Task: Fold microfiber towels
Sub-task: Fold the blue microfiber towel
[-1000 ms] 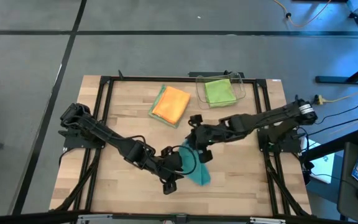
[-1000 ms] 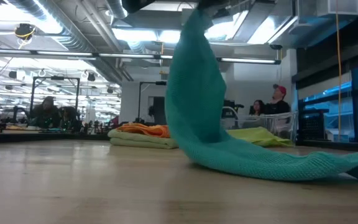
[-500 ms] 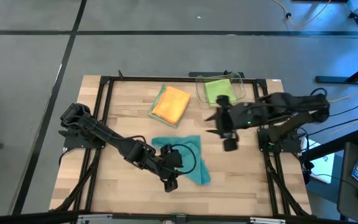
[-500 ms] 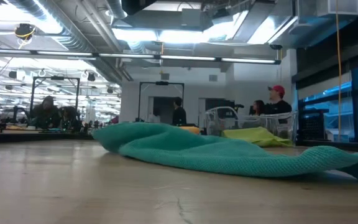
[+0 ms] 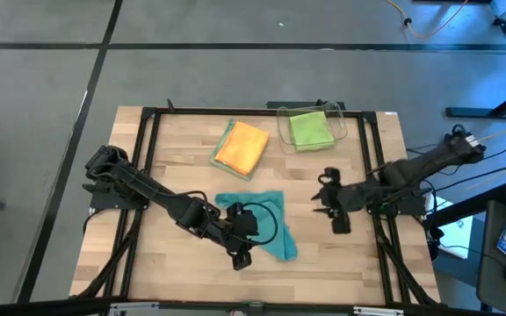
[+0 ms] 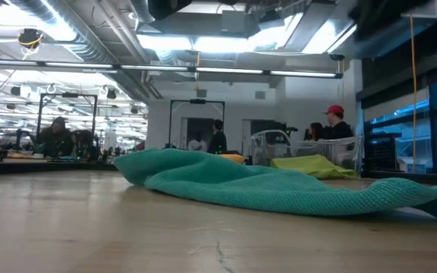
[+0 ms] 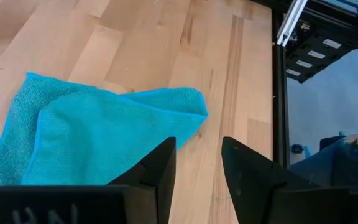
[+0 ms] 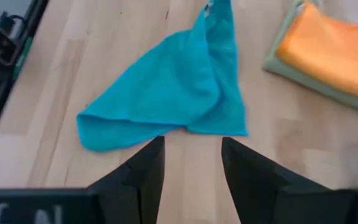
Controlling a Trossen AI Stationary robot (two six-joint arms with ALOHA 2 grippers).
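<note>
The teal towel (image 5: 281, 244) (image 6: 279, 189) lies loosely folded over on the wooden table, near its front middle. My left gripper (image 5: 241, 256) (image 7: 197, 146) hovers open at the towel's near left side, with bare wood between its fingers. My right gripper (image 5: 328, 207) (image 8: 191, 146) stands open to the right of the towel (image 8: 173, 93), clear of it. An orange towel (image 5: 242, 146) rests folded on a pale sage green towel (image 5: 220, 149) at the back middle. A lime green towel (image 5: 310, 129) lies in the clear bin (image 5: 342, 123).
Black frame rails (image 5: 148, 158) run along the table's left and right sides and its far edge. Bare wood lies at the near left and between the teal towel and the right rail. Several people (image 6: 332, 125) show in the room beyond.
My right gripper held one end of the teal towel raised, let it go, and drew back toward the table's right edge. The raised part of the towel fell toward the left and now lies folded over on the table; the part on the table stayed put.
</note>
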